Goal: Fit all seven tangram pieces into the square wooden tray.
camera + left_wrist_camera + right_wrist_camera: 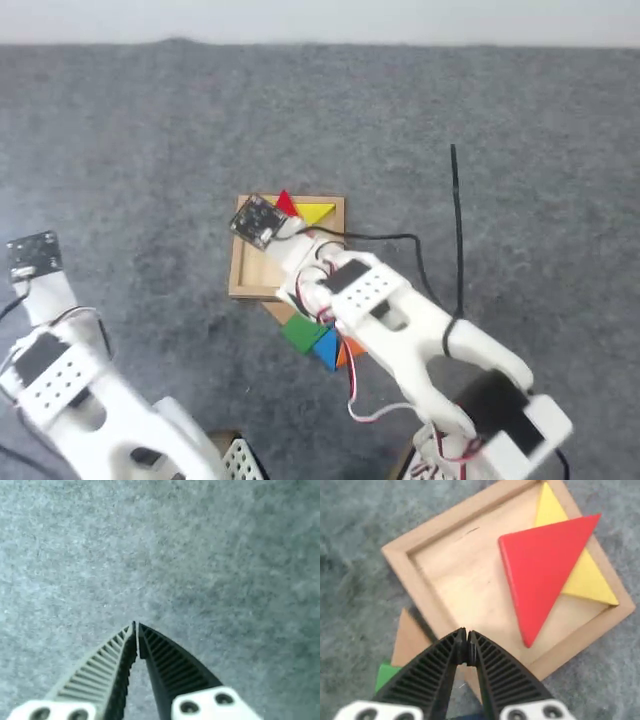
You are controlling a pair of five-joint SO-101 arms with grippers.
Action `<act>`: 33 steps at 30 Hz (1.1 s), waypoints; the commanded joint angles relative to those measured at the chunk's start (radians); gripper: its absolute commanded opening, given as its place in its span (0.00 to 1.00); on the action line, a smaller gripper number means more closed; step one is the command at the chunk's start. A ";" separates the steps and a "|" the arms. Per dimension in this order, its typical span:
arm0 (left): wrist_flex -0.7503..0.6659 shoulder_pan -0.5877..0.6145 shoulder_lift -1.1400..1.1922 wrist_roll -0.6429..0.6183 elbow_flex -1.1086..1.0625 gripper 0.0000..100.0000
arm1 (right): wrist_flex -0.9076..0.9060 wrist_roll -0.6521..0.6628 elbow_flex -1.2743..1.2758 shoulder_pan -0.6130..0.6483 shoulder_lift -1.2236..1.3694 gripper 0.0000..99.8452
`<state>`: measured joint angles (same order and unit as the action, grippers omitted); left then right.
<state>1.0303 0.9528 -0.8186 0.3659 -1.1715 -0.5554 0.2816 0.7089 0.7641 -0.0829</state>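
- A grey carpeted desk (150,150) is seen under everything.
- The right arm (420,330) is stretched over the tray; its jaws are pressed together on nothing, above the tray's edge.
- The left arm (60,370) is kept well apart, its jaws closed and empty over bare carpet.
- The square wooden tray (400,555) is laid flat mid-desk.
- Inside it, a red triangle (540,565) is laid partly over a yellow triangle (592,580).
- Green (300,332), blue (326,346) and orange (350,350) pieces and a tan triangle (410,640) are left just outside the tray.

Grey carpet (150,130) covers table; thin black cable (458,230) lies on it.
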 commanded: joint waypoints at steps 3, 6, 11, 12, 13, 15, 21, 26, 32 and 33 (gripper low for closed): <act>-0.141 -0.038 0.021 -0.026 -0.047 0.01 | 0.019 -0.006 -0.130 -0.084 0.061 0.01; -0.209 -0.092 0.023 -0.025 -0.081 0.01 | 0.021 0.023 -0.166 -0.114 0.111 0.01; -0.218 -0.124 0.025 -0.025 -0.101 0.01 | 0.021 0.031 -0.215 -0.154 0.154 0.01; -0.219 -0.124 0.025 -0.023 -0.107 0.01 | 0.021 0.031 -0.224 -0.166 0.157 0.01; -0.219 -0.123 0.025 -0.023 -0.108 0.01 | 0.021 0.031 -0.232 -0.180 0.162 0.01; -0.219 -0.123 0.025 -0.021 -0.110 0.01 | 0.021 0.031 -0.253 -0.203 0.174 0.01; -0.221 -0.123 0.025 -0.021 -0.111 0.01 | 0.022 0.031 -0.327 -0.236 0.236 0.01; -0.221 -0.123 0.025 -0.021 -0.113 0.01 | 0.061 0.032 -0.408 -0.236 0.326 0.01; -0.221 -0.121 0.025 -0.021 -0.113 0.01 | 0.051 0.031 -0.497 -0.237 0.392 0.01; -0.221 -0.121 0.025 -0.021 -0.113 0.01 | 0.051 0.031 -0.500 -0.236 0.392 0.01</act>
<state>0.8324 0.8347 -0.7971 0.3491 -1.2912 -0.5125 0.2954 0.2746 0.5401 0.3253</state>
